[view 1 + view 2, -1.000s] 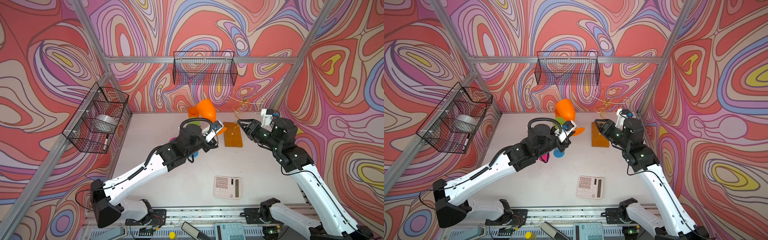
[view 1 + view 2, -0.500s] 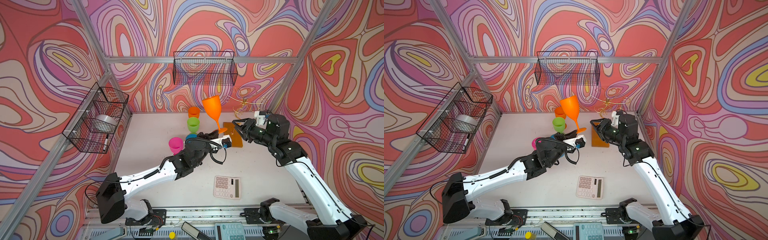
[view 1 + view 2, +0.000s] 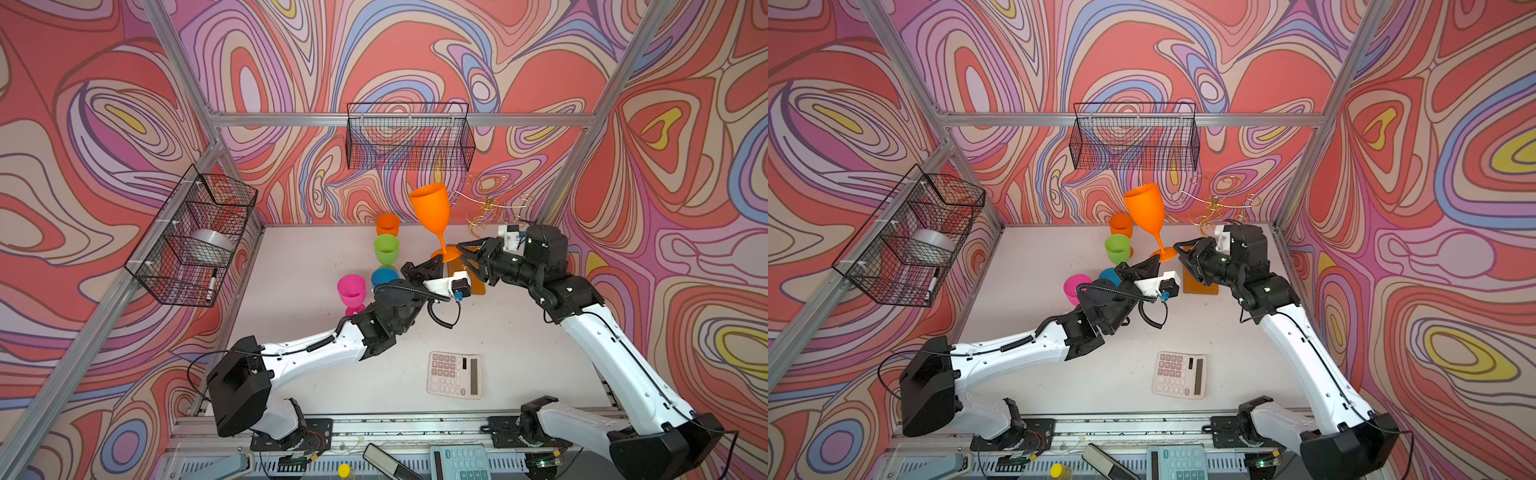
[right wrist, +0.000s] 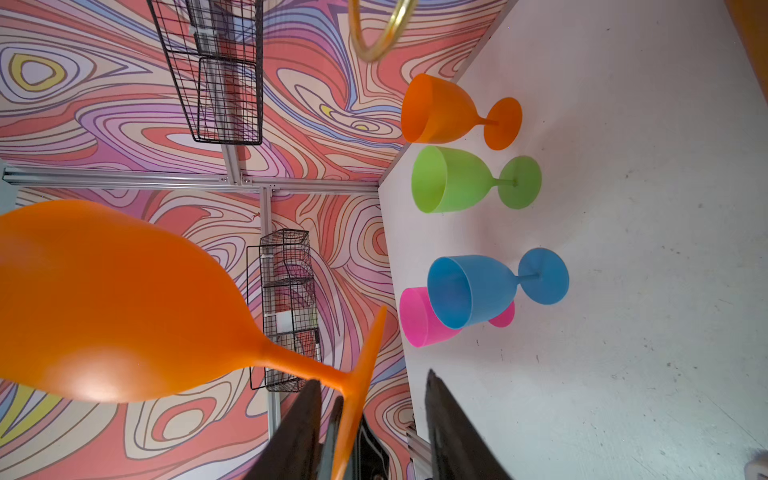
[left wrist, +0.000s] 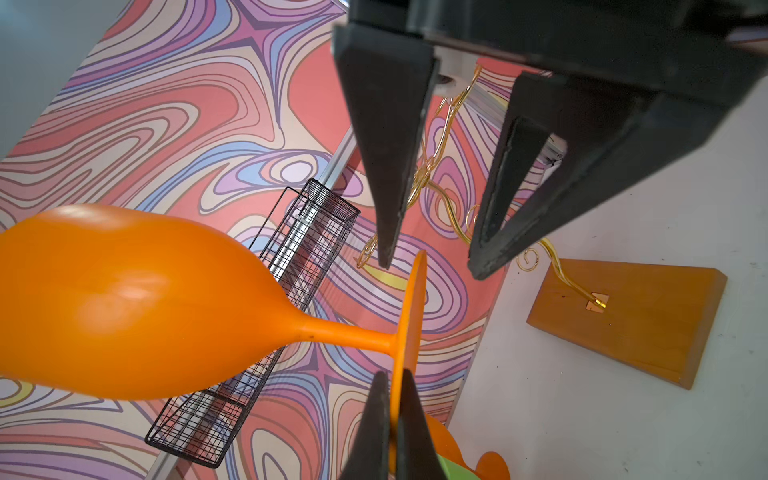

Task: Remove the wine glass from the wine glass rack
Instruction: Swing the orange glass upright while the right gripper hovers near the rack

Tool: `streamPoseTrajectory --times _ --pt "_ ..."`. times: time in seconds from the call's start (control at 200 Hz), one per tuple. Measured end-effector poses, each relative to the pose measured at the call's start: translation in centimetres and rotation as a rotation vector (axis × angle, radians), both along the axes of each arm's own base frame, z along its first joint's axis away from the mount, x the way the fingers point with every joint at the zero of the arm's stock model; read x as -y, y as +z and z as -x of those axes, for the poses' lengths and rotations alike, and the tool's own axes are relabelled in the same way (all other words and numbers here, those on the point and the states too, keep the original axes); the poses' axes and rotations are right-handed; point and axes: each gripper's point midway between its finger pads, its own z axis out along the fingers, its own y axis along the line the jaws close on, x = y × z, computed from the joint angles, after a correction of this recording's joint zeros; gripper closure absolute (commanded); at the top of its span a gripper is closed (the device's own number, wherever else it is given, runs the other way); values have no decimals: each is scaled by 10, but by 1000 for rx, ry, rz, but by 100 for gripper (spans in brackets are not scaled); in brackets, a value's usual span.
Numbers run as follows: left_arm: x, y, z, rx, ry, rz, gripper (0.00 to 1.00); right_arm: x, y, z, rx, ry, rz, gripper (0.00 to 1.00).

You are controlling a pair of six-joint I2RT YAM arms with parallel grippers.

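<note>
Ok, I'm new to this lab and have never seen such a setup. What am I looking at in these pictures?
It is a robot: two arms at a table, each ending in a two-fingered gripper. Two pictures look down from a camera pair overhead; two come from cameras on the wrists. On the table are an orange goblet, a green goblet, a blue goblet, a pink goblet, a calculator and the wine glass rack, a gold wire tree on an amber base. The left gripper is shut on the foot of the tall orange wine glass, holding it roughly upright, apart from the rack. The right gripper is open, its fingertips close to that foot.
</note>
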Motion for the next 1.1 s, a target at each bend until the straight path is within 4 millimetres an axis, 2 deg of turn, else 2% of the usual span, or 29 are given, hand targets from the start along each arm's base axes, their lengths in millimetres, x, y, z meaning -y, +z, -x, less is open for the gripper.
streamPoseTrajectory --times 0.145,0.331,0.451,0.586,0.736,0.821,0.952,1.022,1.097 --pt "4 -1 1 7 -4 4 100 -2 -2 -1 -17 2 -13 67" --pt "7 2 5 16 -10 16 100 -4 -5 -6 -30 2 -26 82" --pt "8 2 7 16 -15 18 100 -4 -3 -7 -28 0 -36 86" --pt "10 -2 6 15 -12 13 100 -5 -1 -8 -34 -7 -50 100" --pt "13 -7 5 17 -1 17 100 -3 -3 -9 -51 -23 -53 100" --pt "11 -7 5 8 13 33 86 -2 -3 -9 -47 -28 -53 100" --pt "6 -13 5 -62 39 56 52 0 1 -10 -10 -30 -37 100" --pt "-8 -8 7 -119 61 96 36 2 2 -9 18 -39 -26 100" --pt "-28 6 15 -180 75 168 28 5 4 -8 58 -46 -16 100"
